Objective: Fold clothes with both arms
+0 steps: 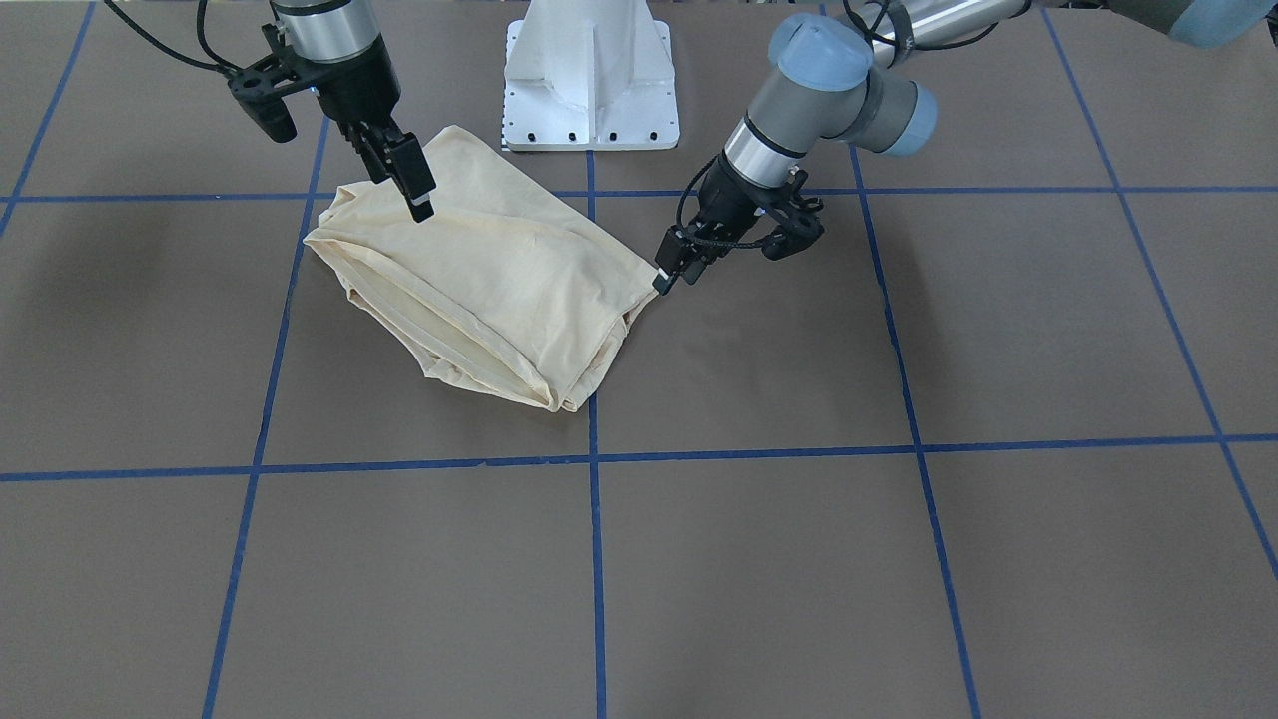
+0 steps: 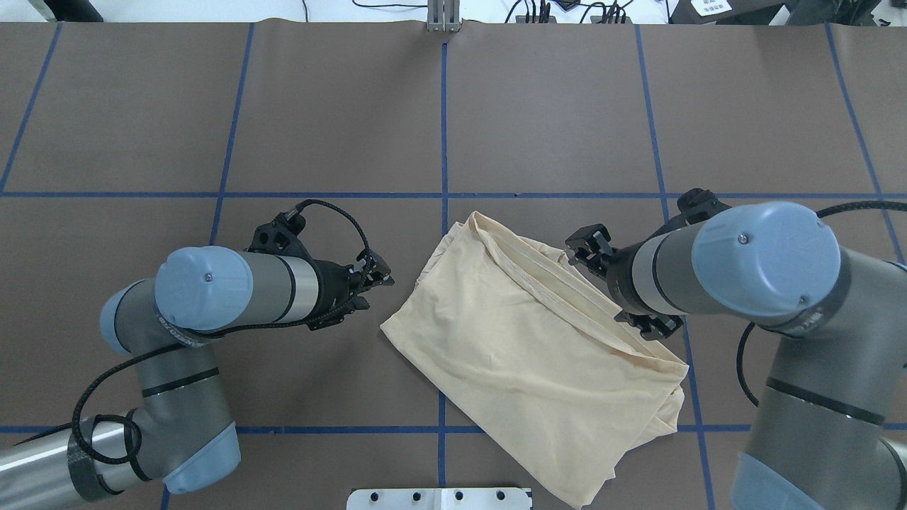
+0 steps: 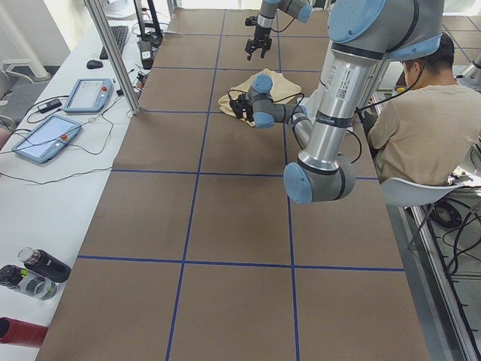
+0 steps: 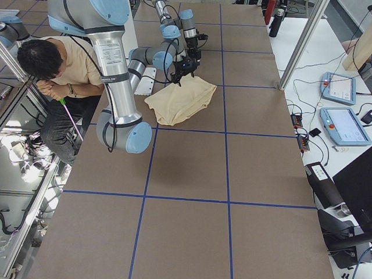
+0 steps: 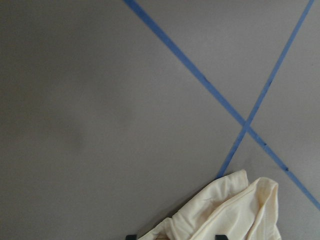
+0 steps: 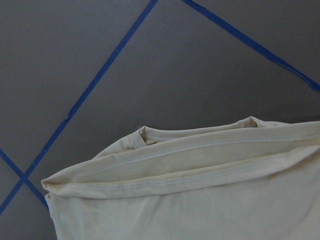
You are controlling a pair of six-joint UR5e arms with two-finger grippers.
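The pale cream-yellow shirt [image 1: 499, 280] lies folded into a slanted bundle on the brown table near the robot's base; it also shows in the overhead view [image 2: 531, 340]. No print or label shows. My left gripper [image 1: 667, 278] is low at the shirt's corner, open; in the left wrist view that shirt corner [image 5: 225, 215] lies between two spread fingertips [image 5: 131, 236]. My right gripper [image 1: 414, 195] hovers above the shirt's opposite end, open and empty. The right wrist view shows the shirt's hemmed edges [image 6: 200, 165] and no fingers.
The white pedestal base [image 1: 591, 90] stands just behind the shirt. Blue tape lines [image 1: 595, 559] grid the brown table. A seated person [image 3: 421, 113] is behind the robot. Tablets [image 3: 41, 139] and bottles [image 3: 34, 271] lie on the side bench.
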